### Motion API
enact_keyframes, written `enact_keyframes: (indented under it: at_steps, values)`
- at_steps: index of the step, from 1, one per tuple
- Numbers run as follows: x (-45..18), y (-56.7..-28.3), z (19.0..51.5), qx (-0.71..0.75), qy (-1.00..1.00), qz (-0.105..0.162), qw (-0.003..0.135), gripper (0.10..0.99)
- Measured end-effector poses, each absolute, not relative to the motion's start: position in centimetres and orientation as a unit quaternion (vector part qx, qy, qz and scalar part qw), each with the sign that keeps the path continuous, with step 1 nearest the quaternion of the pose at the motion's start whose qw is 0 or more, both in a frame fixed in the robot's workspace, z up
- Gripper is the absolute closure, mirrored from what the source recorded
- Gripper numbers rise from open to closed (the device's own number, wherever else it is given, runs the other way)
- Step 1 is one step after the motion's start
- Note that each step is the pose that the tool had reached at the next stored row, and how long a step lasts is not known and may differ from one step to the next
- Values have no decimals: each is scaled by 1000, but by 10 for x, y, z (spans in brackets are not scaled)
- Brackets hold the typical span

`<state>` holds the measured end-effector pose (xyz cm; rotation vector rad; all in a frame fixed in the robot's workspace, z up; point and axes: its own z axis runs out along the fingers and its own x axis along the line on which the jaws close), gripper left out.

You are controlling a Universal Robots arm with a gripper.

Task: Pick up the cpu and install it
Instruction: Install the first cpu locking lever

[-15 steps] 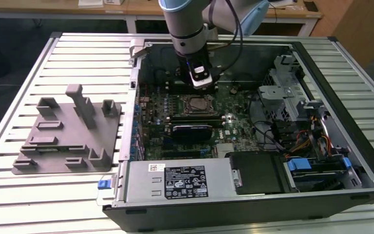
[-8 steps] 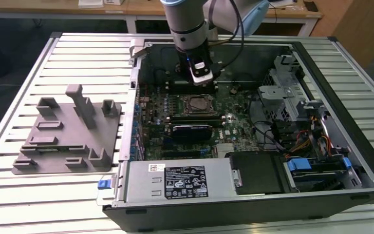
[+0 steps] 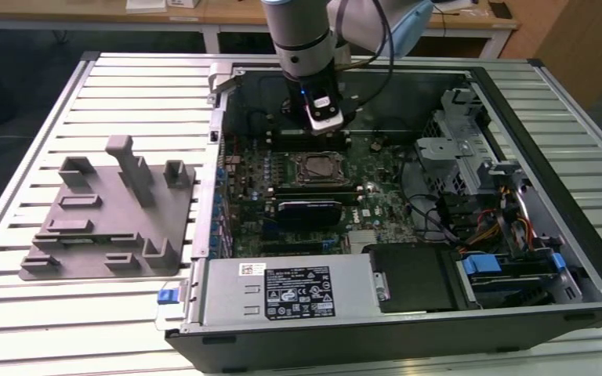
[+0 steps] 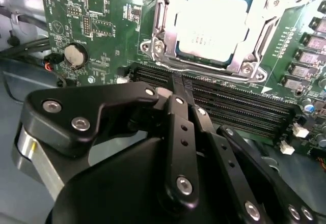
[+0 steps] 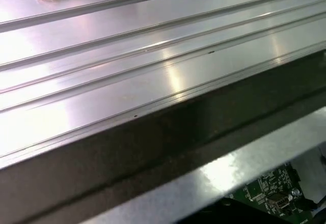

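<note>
The cpu (image 4: 213, 24), a flat square chip with a shiny silver-white top, lies inside the metal-framed socket (image 4: 158, 18) on the green motherboard (image 4: 97, 25). In the exterior view the socket (image 3: 313, 166) sits mid-board in the open computer case (image 3: 406, 345). My gripper (image 3: 326, 129) hangs over the board just behind the socket, toward the case's back wall. In the second wrist view my gripper (image 4: 182, 87) has its black fingers pressed together with nothing between them, above the memory slots (image 4: 229, 109) and apart from the cpu.
A grey plastic holder tray (image 3: 113, 215) with upright posts lies on the slatted metal table (image 3: 71, 329) at the exterior view's left. Power supply (image 3: 280, 290), drive cages (image 3: 469, 157) and cables (image 3: 489, 227) crowd the case. The first wrist view has table slats (image 5: 127, 46) and a case wall (image 5: 153, 147).
</note>
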<state>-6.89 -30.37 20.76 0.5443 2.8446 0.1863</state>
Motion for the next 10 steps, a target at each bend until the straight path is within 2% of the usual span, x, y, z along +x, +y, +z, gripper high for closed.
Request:
enact_keyframes:
  at_steps: [10]
  values:
    - [-68, -322, 208, 187, 973, 63, 117, 980]
